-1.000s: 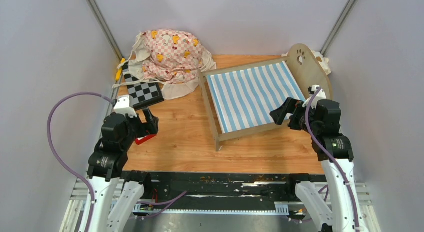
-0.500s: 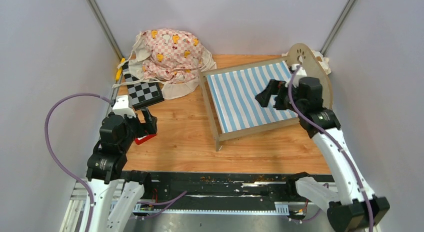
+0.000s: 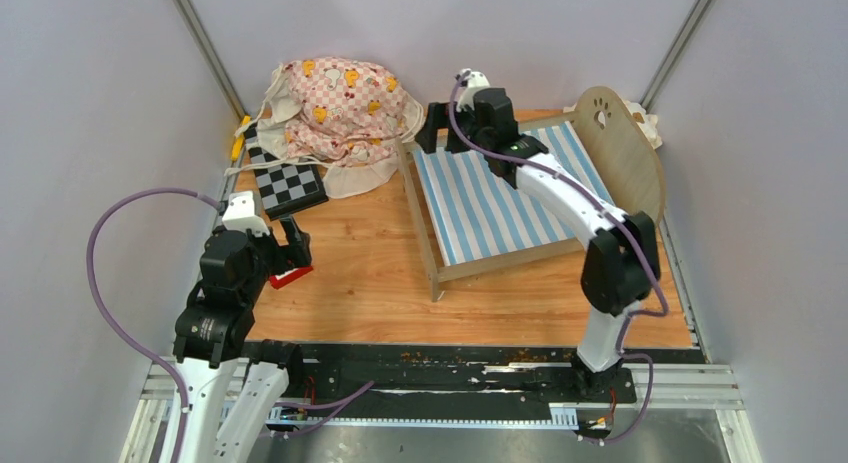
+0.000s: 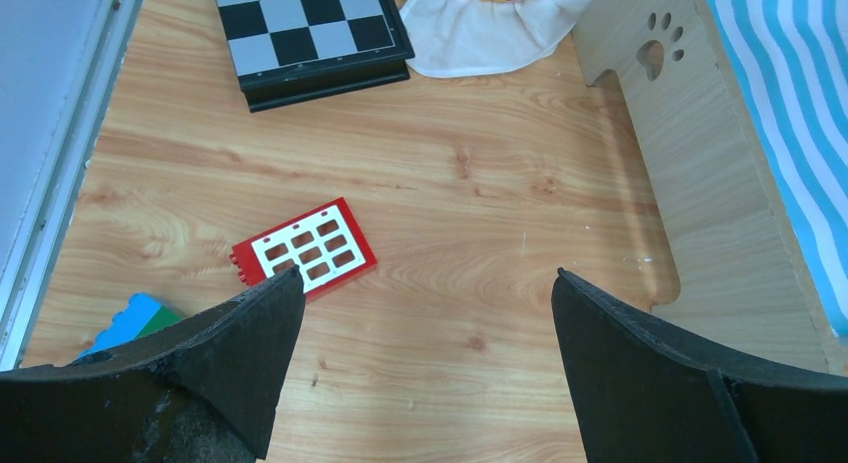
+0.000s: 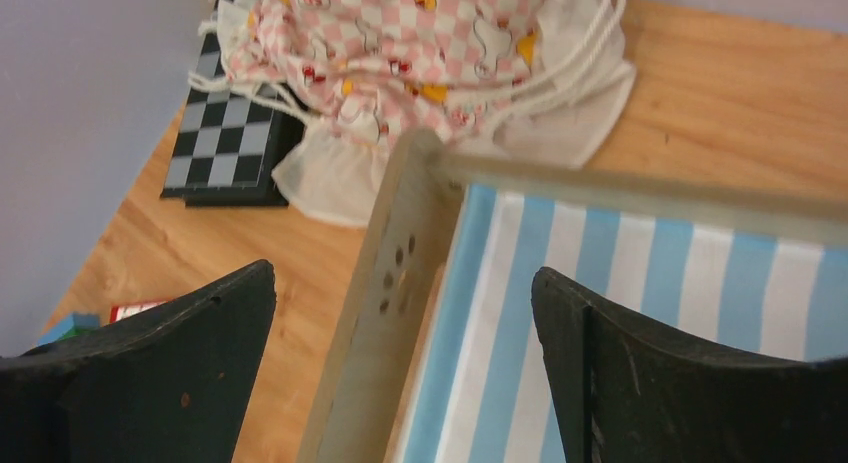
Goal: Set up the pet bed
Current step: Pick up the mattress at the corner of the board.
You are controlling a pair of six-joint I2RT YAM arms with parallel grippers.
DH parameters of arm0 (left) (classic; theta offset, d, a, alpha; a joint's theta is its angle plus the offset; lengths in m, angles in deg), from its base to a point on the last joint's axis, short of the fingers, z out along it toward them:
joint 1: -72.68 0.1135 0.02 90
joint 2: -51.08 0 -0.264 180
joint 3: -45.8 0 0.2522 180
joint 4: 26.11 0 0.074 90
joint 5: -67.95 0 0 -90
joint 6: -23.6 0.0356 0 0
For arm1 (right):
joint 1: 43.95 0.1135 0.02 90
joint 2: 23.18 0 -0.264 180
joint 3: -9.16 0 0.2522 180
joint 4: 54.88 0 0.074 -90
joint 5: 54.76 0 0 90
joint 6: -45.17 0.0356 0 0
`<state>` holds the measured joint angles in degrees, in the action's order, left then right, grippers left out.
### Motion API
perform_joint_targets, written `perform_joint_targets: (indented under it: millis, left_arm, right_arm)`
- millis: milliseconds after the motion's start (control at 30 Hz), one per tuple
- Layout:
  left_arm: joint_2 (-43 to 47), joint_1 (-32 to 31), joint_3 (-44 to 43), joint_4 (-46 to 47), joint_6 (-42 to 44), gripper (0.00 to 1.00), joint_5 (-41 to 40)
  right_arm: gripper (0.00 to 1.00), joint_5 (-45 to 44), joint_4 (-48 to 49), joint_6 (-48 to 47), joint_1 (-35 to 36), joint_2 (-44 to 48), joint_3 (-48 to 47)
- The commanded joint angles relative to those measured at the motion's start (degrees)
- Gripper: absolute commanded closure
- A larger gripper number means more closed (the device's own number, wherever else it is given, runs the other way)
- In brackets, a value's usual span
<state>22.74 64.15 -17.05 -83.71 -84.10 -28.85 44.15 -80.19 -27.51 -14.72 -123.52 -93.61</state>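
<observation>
On the table (image 3: pixel 360 283), the pet bed (image 3: pixel 500 198) lies beneath the right hand (image 3: pixel 436 135).

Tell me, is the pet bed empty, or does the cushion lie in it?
Empty. The pet bed shows bare striped fabric with nothing lying on it; the pink checkered cushion lies bunched outside the frame, beside the checkerboard.

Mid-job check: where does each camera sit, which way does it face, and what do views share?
Top external: above and behind the bases, looking down on the table; both arms show, left end effector by the red tile, right end effector over the far-left corner of the pet bed.
Left wrist: on the left arm, facing down at tile and chessboard; its open fingers show.
Right wrist: above the bed corner, facing the pink cushion; its open fingers show.
Shared: both wrist views catch chessboard, tile and bed.
</observation>
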Motion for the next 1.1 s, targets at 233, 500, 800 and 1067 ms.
perform_joint_targets:
  millis: [233,500,800,1067]
  left_arm:
    - [0.13,-0.08,0.30,1.95,-0.59,0.00,-0.98]
    - [0.09,-0.08,0.39,2.00,-0.64,0.00,-0.38]
    - [-0.34,-0.08,0.56,2.25,-0.63,0.00,0.64]
    - [-3.51,-0.09,-0.69,2.05,-0.08,0.00,1.34]
  right_arm:
    - [0.00,2.64,12.49,-9.67,0.82,-31.35,-34.05]
    - [0.00,0.73,20.77,-10.95,0.72,-45.34,-47.06]
    - [0.00,-6.41,29.32,-8.50,0.33,-56.67,-56.69]
    - [0.00,-3.28,29.91,-9.94,0.13,-51.12,-54.88]
